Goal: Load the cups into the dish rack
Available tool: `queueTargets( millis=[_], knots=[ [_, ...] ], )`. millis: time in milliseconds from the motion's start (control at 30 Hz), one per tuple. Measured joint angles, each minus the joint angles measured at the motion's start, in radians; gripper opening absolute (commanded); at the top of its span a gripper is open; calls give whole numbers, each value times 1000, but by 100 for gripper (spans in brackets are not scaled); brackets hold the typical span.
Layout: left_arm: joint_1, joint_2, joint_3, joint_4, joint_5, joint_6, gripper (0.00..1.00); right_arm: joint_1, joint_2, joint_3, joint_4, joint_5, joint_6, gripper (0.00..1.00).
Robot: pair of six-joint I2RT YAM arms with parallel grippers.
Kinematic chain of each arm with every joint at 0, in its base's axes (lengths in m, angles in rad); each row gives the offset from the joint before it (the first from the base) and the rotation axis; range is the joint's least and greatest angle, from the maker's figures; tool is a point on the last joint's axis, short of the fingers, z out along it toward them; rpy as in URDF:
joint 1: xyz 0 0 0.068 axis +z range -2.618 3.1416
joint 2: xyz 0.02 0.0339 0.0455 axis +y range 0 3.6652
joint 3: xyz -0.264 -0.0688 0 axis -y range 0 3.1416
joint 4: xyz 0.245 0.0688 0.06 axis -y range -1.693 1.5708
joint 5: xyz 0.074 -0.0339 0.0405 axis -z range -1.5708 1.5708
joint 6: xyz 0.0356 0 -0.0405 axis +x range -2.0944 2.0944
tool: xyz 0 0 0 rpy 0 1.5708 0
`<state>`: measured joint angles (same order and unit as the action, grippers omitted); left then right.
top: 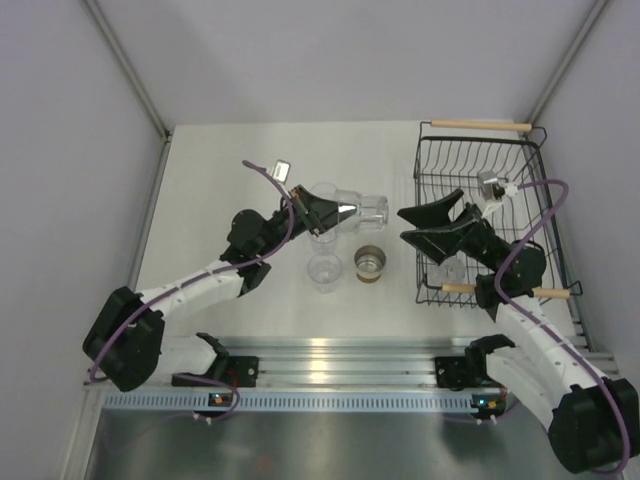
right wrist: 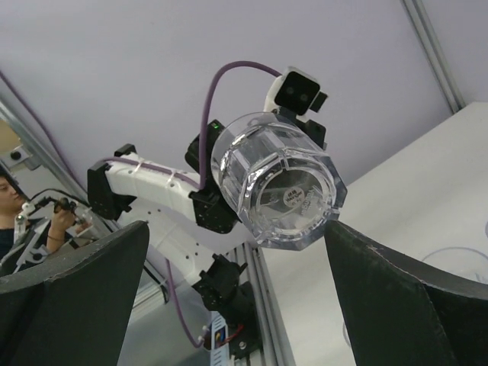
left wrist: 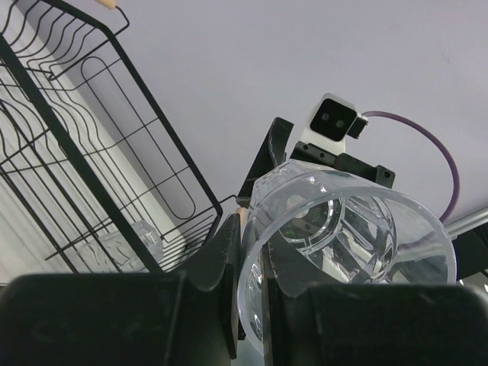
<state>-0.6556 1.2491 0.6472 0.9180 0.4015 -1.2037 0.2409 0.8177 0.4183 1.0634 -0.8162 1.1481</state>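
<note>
My left gripper point(top: 335, 212) is shut on the rim of a clear tumbler point(top: 365, 210) and holds it sideways above the table, base toward the right arm. In the left wrist view the fingers point(left wrist: 221, 252) pinch the tumbler's wall point(left wrist: 343, 229). My right gripper point(top: 413, 225) is open, its jaws just right of the tumbler's base and apart from it. In the right wrist view the tumbler point(right wrist: 278, 183) hangs between the open gripper's point(right wrist: 236, 229) wide-spread jaws. The black wire dish rack point(top: 520, 170) stands at the right, with one clear cup point(top: 452, 268) inside near its front.
Two clear tumblers point(top: 323, 270) stand on the table below my left gripper. A short tan cup with a silver inside point(top: 370, 264) stands right of them. The rack's wooden handles point(top: 480, 125) are at its far and near ends. Grey walls close the table in.
</note>
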Motion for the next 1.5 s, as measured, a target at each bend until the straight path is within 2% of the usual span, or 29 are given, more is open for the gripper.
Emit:
queueTargets(
  millis=[200,1167,1233,1300,1467,1500],
  knots=[
    [-23,78,16,64,0,-29,0,0,13,-18,65,-18,23,99],
    [-145,245,120,173,-11,-59,0,0,29,-19,24,-23,-49,100],
    [-148,256,132,181,-14,-60,0,0,29,-19,24,-25,-49,93],
    [-152,266,143,185,-17,-60,0,0,29,-19,24,-24,-55,76],
    [-158,277,150,211,-13,-73,0,-2,29,-19,16,-16,-58,58],
    [-158,279,150,213,-13,-74,0,-2,29,-19,16,-16,-60,51]
  ],
)
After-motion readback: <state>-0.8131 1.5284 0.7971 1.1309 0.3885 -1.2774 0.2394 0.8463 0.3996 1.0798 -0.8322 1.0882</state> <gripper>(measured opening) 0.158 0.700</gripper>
